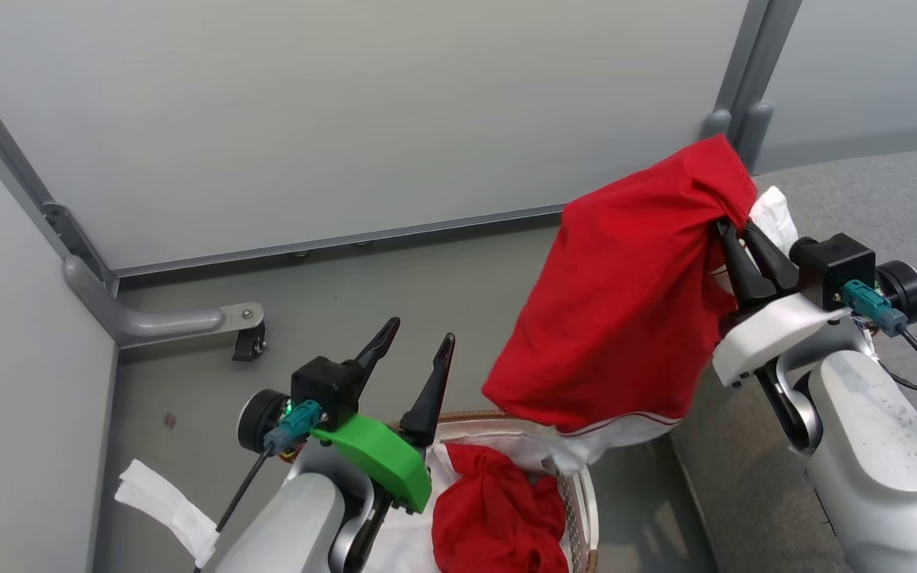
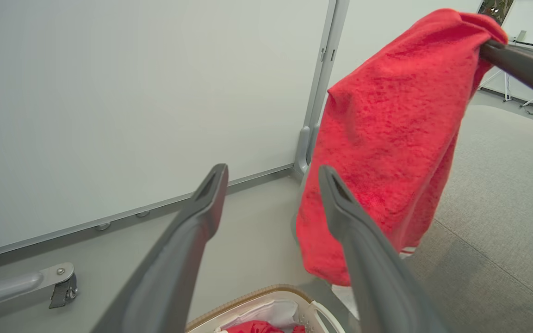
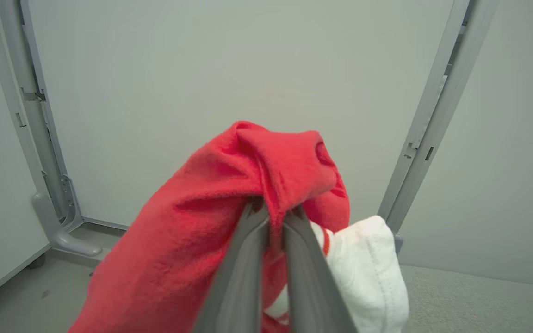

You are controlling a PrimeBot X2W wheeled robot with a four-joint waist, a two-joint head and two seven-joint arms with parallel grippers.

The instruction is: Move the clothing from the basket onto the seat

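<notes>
- Left claw (image 1: 420, 330): fingers spread wide, empty; basket (image 1: 586, 509) just below it, one red garment (image 1: 498, 509) inside.
- Right claw (image 1: 735, 239): pinched shut on a second red garment (image 1: 626, 302), which hangs to its left; seat (image 1: 864, 191) beneath.

basket (image 1: 583, 509): sat on the floor (image 1: 427, 278), left of the seat (image 1: 864, 183).
low cloth (image 1: 498, 517): lay in the basket.
hung cloth (image 1: 626, 302): hung from the right gripper (image 1: 735, 231), above the basket's right end.
left gripper (image 1: 420, 330): was above the basket's left end, left of the hung cloth, apart.
wall (image 1: 347, 119): stood behind them all.
</notes>
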